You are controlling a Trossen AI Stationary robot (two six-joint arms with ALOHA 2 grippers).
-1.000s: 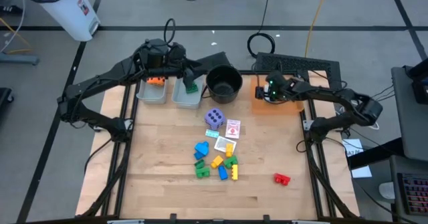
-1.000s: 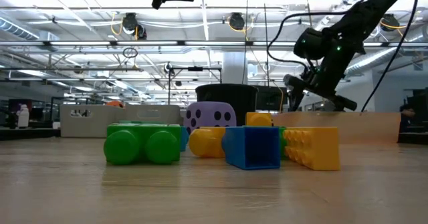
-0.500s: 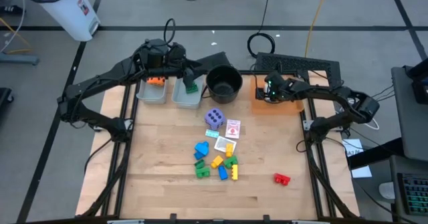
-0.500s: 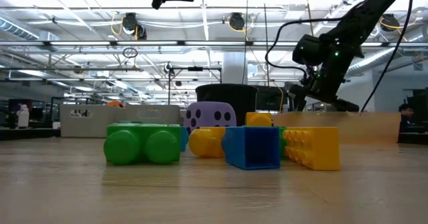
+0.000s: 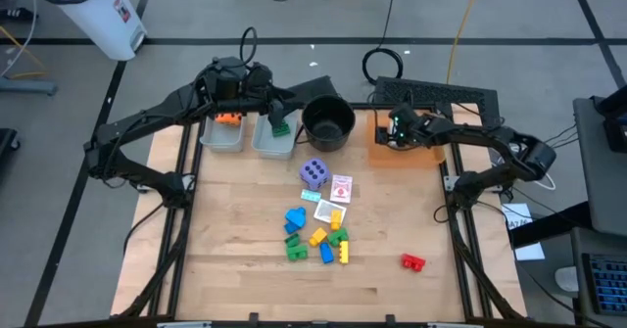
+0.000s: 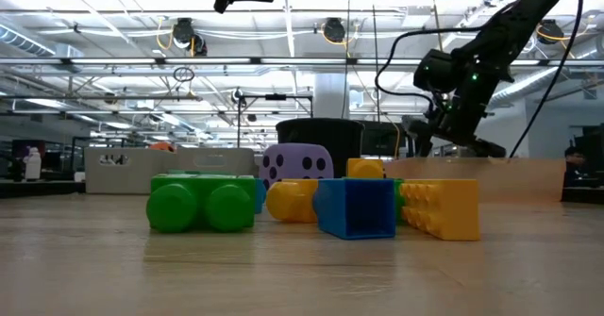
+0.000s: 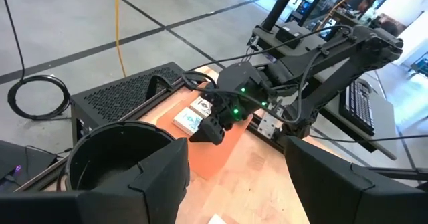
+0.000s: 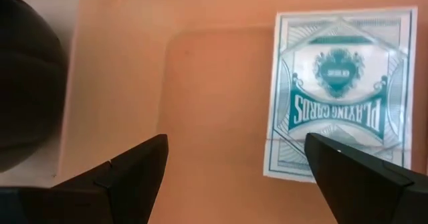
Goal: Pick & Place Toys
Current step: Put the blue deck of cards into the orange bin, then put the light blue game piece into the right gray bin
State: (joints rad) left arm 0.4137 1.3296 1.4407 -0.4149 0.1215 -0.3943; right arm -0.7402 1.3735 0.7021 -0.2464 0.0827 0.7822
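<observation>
The toys lie mid-table: a purple die [image 5: 313,173], picture cards [image 5: 341,188], a heap of blue, yellow and green blocks [image 5: 318,236] and a red block [image 5: 412,261] apart. My right gripper [image 8: 234,147] stands open over the orange mat [image 5: 416,152] at the far right, slanting down, beside a teal-and-white playing-card box [image 8: 341,93] that lies flat on the mat. My left gripper [image 7: 235,150] hangs open and empty, high over the far bins next to the black pot [image 5: 326,122].
Two grey bins [image 5: 223,137] [image 5: 274,142] stand at the far left, one with an orange piece, the other with a green piece. A black grille box [image 7: 127,93] stands behind the mat. Bare wood spreads along the near edge and both sides.
</observation>
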